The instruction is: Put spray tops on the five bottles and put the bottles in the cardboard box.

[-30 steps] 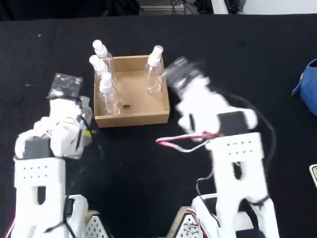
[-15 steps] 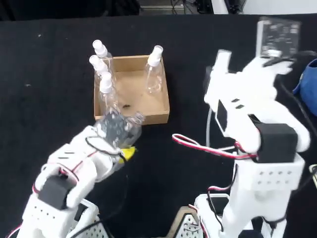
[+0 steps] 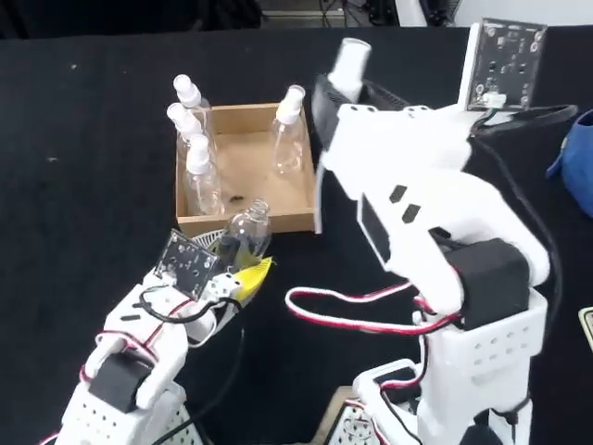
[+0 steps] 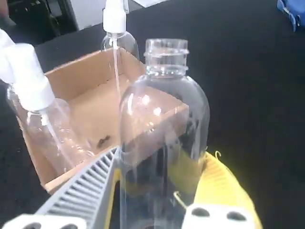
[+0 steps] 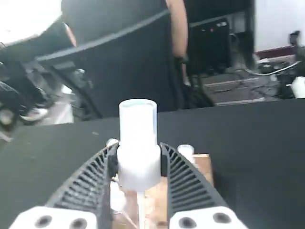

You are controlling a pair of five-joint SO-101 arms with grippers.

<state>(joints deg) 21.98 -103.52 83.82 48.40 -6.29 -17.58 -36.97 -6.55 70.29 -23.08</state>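
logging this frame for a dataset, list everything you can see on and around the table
box: 1, brown cardboard, middle of the table
capped bottles: 4, clear with white spray tops, upright, three at the box's left wall, one at its far right corner
open bottle: 1, clear, no top, upright in the left jaws just in front of the box
spray top: 1, white, in the right jaws, held in the air
speck: 1, dark, on the box floor
blue thing: 1, at the table's right edge, cut off
table: 1, black
arms: 2, white
left jaws: grey and yellow, shut on the open bottle
right jaws: dark, shut on the spray top
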